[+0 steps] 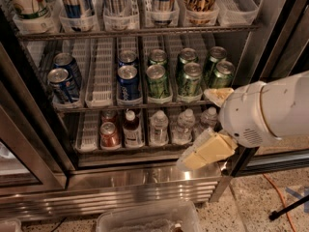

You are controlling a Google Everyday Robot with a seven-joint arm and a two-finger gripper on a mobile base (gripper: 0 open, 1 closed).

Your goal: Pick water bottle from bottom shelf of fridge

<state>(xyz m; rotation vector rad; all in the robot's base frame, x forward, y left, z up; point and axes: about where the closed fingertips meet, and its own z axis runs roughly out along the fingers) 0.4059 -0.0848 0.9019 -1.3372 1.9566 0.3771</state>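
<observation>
The white arm (275,110) reaches in from the right, wrist angled down and to the left. Its gripper (198,128) hangs at the right front corner of the bottom shelf (89,129), cream fingers (208,151) spread apart.

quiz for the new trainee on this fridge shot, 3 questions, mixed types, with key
1. True or false: the gripper is at the left side of the fridge.
2. What stands furthest left on the bottom shelf? A red can, B milk carton, C glass jar.
3. How many water bottles show on the bottom shelf?

Key:
1. False. It is at the lower right, in front of the bottom shelf.
2. A.
3. Three, side by side to the right of the dark bottle.
</observation>
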